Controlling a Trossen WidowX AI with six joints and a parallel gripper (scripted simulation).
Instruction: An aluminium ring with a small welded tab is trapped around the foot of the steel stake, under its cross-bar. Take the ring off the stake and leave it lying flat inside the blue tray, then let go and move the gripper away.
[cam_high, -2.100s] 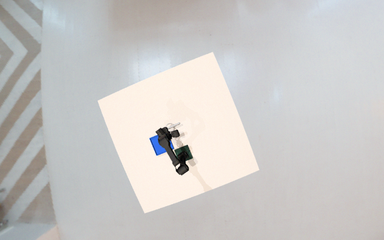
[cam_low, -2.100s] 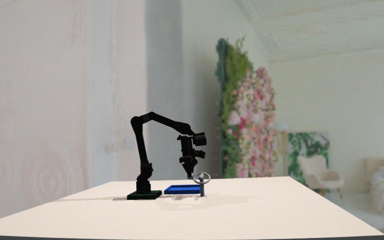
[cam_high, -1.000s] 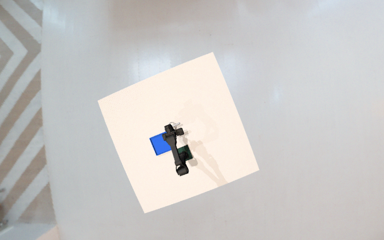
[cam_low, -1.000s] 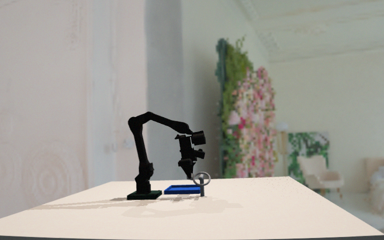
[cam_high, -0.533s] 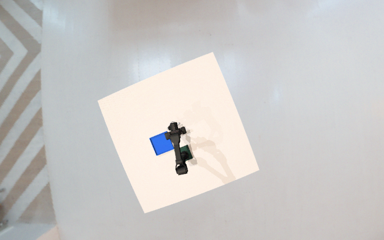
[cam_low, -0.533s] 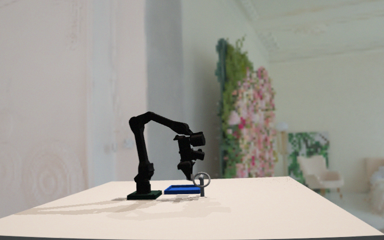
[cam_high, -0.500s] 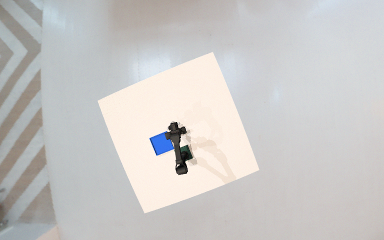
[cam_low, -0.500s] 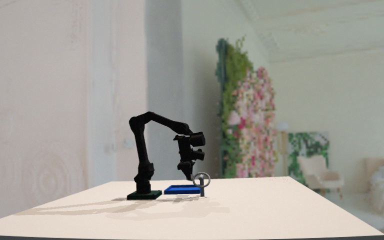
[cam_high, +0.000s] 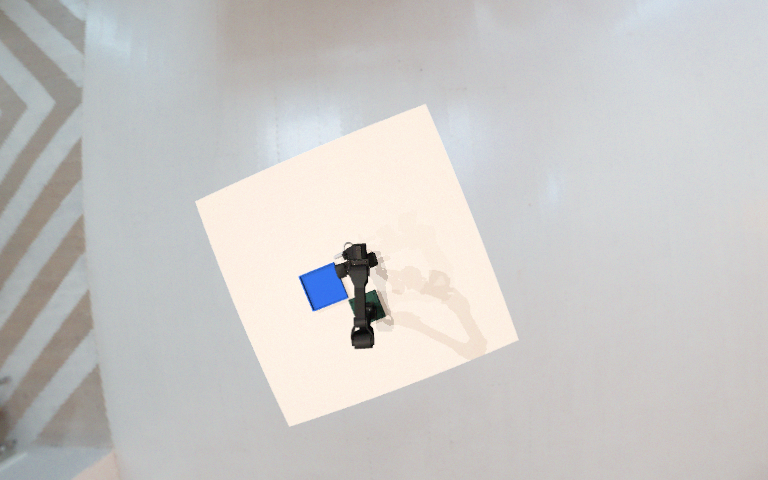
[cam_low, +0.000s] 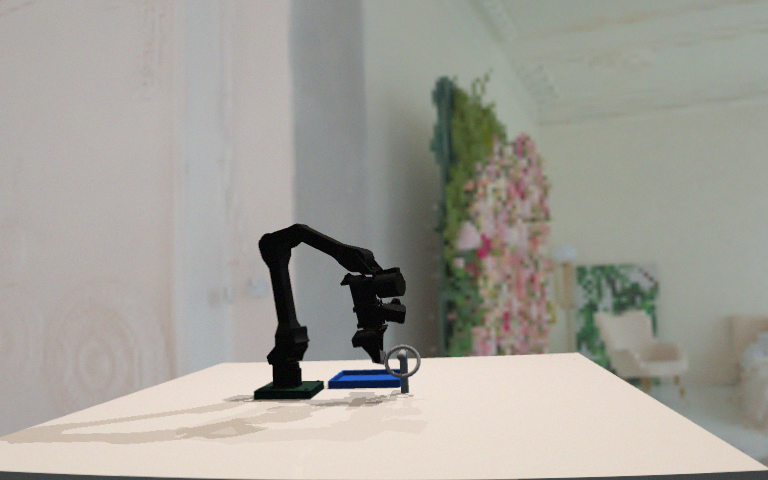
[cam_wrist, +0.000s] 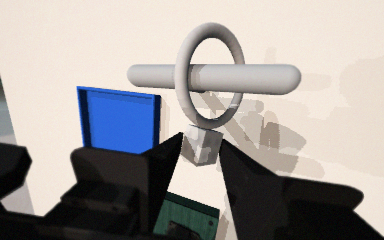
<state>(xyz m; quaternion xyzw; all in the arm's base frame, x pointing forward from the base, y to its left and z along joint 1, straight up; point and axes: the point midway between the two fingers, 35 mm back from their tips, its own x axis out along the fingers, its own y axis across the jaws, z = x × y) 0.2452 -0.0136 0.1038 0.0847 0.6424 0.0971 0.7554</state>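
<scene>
My gripper is shut on the small square tab of the aluminium ring. The ring stands on edge above the table, at cross-bar height. In the wrist view, the cross-bar passes through it, in front of its right side and behind its left. The upright post of the stake shows below the ring in the exterior view; the bar hides most of it in the wrist view. The blue tray lies beside the stake with nothing visible inside.
The arm's dark green base stands near the tray. The cream table top lies under everything, with the arm's shadows on it. In the top view the arm covers most of the stake.
</scene>
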